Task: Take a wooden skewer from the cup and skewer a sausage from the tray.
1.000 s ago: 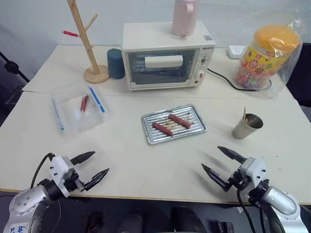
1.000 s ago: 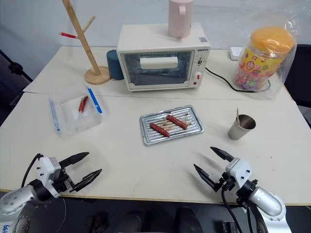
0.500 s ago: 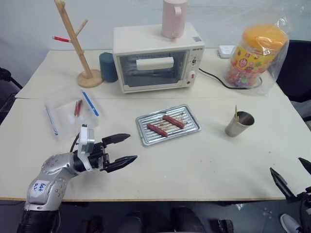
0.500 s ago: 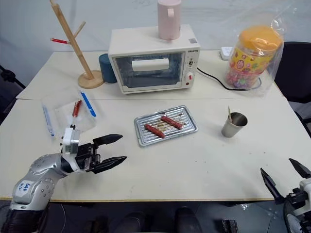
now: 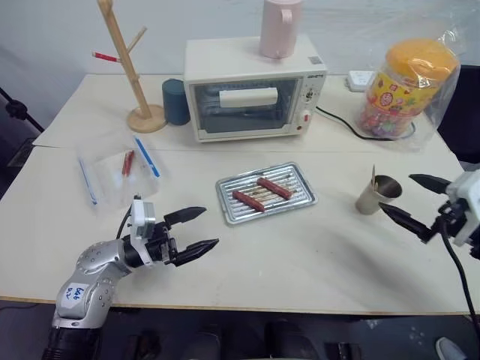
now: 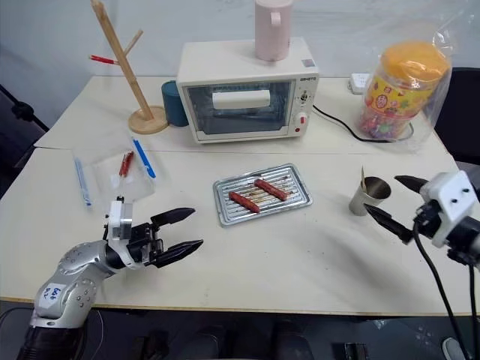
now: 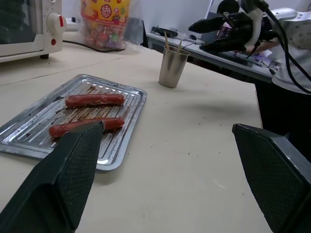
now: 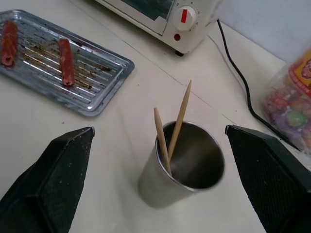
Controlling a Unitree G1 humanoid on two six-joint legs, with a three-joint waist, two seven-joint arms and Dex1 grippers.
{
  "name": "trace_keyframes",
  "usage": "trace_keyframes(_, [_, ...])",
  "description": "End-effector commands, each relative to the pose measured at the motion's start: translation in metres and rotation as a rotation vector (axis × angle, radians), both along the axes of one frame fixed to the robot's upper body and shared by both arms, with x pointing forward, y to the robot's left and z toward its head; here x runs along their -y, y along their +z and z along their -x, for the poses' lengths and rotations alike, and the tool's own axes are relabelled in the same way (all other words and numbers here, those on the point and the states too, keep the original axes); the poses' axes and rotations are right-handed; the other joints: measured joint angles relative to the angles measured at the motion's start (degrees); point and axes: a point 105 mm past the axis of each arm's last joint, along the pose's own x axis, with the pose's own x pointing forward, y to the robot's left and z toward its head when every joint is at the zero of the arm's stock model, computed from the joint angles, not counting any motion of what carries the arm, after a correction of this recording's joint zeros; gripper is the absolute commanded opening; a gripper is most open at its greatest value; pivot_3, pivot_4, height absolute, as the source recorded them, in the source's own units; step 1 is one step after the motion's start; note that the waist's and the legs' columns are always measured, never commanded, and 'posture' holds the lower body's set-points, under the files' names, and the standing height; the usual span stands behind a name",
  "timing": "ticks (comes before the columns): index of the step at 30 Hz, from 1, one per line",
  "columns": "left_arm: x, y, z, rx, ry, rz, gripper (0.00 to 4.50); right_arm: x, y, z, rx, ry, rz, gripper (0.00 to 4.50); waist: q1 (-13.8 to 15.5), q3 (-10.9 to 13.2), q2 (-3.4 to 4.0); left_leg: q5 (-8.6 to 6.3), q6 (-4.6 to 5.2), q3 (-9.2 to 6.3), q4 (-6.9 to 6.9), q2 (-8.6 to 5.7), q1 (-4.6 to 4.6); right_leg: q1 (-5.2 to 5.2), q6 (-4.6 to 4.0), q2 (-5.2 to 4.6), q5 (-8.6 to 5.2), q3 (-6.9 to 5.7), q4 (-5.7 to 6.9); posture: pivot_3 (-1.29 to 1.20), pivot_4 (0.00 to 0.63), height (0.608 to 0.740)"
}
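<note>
The shiny metal cup (image 5: 377, 196) stands on the table's right side with two wooden skewers (image 8: 180, 121) leaning in it, tips up. My right gripper (image 5: 395, 192) hovers open just right of the cup, its fingers (image 8: 53, 184) spread to either side of it without touching. The silver tray (image 5: 309, 181) sits mid-table and holds two reddish-brown sausages (image 5: 250, 199), lying side by side. My left gripper (image 5: 211, 226) is open and empty, low over the table left of the tray and pointing toward it.
A white toaster oven (image 5: 251, 97) with a pink jug (image 5: 281, 26) on top stands behind the tray. A dark blue cup (image 5: 178, 100) and wooden rack (image 5: 135, 67) are far left, a clear bag (image 5: 120, 169) at left, a candy jar (image 5: 409, 86) far right.
My right gripper has risen from the table's front edge and swung out to the cup's right side. The left gripper moved right toward the tray, then held. The camera view shifted.
</note>
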Motion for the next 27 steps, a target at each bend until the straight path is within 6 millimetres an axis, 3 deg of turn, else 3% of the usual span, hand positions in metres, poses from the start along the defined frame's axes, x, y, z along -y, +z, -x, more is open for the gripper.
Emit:
trace_keyframes(1, [0.002, 0.007, 0.005, 0.03, 0.011, -0.005, 4.46, -0.01, 0.006, -0.005, -0.007, 0.028, 0.031, 4.5, 0.1, 0.0, 0.0, 0.0, 0.0, 0.0, 0.01, 0.0, 0.0, 0.01, 0.0, 0.0, 0.0, 0.0, -0.01, 0.0, 0.15, 0.74])
trace_keyframes(5, [0.003, 0.008, 0.007, 0.03, 0.022, -0.009, 4.5, -0.014, 0.004, -0.013, -0.005, 0.022, 0.036, 4.03, 0.0, 0.0, 0.0, 0.0, 0.0, 0.0, 0.02, 0.0, -0.01, 0.0, 0.01, 0.0, 0.01, -0.01, -0.02, 0.0, 0.15, 0.74])
trace_keyframes(20, [0.003, 0.008, 0.006, 0.041, 0.054, -0.004, 4.5, -0.014, 0.006, -0.02, 0.029, 0.001, 0.065, 0.12, 0.0, 0.0, -0.01, 0.0, 0.0, 0.0, 0.01, 0.0, -0.02, 0.0, 0.01, 0.0, 0.01, -0.01, -0.03, 0.0, 0.15, 0.74])
trace_keyframes(27, [0.003, 0.006, 0.003, 0.043, 0.056, 0.001, 4.5, -0.003, 0.019, -0.017, 0.039, -0.004, 0.056, 0.01, 0.0, 0.0, -0.01, -0.01, 0.0, 0.0, 0.0, 0.0, -0.02, 0.0, 0.01, 0.01, 0.01, -0.01, -0.04, 0.0, 0.15, 0.74])
